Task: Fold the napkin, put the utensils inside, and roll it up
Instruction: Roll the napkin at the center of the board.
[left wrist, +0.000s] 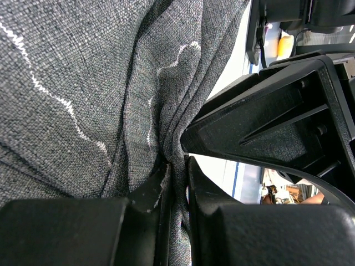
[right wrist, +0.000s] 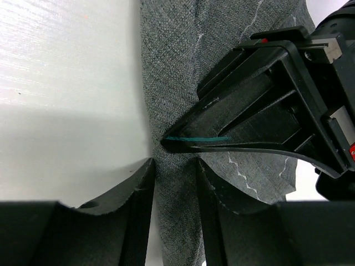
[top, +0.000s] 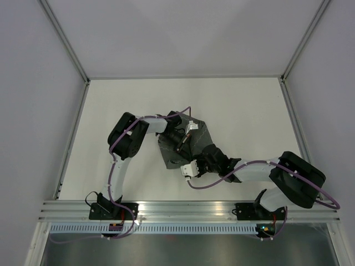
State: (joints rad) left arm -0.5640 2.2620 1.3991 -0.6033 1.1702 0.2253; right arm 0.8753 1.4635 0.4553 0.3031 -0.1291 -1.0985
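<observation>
Top external shot: the napkin [top: 204, 137] lies bunched up in the middle of the white table [top: 249, 111], caught between both arms. On the left wrist view, the left gripper [left wrist: 176, 166] is pinched down narrow on a raised fold of the grey cloth, its pale stitched hem wriggling past. On the right wrist view, the right gripper [right wrist: 175, 166] is half-spread, its fingers straddling the napkin's edge with cloth in the gap but not clamped. The two grippers sit nose to nose, just beside each other.
</observation>
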